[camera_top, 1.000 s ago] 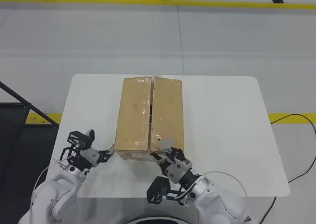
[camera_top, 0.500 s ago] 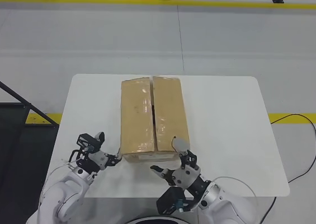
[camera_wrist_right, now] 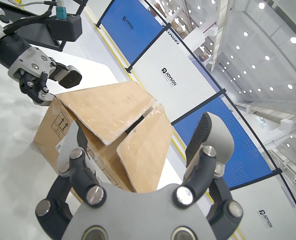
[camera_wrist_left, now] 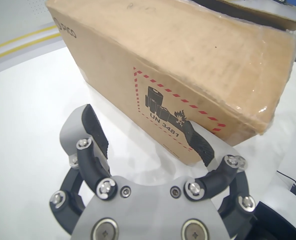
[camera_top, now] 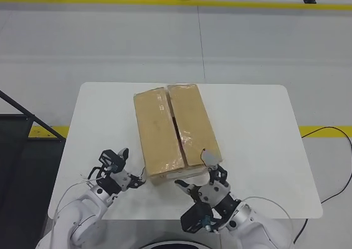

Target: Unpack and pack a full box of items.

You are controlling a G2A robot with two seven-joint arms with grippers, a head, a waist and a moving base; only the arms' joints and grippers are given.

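One box (camera_top: 174, 134) skewed mid table (camera_top: 256, 124), L gripper (camera_wrist_left: 138, 117) open by its near-left corner, R gripper (camera_wrist_right: 140, 121) open at near end.

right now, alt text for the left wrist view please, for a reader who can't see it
A taped cardboard box sits on a white table, its near side bearing a red-dashed hazard label. The left end effector is open just in front of that side.

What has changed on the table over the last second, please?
The box turned: its near end swung toward the robot's right. The left gripper and right gripper shifted the same way beside it, fingers open. Nothing was grasped or released. Its far end stayed roughly in place on the table.
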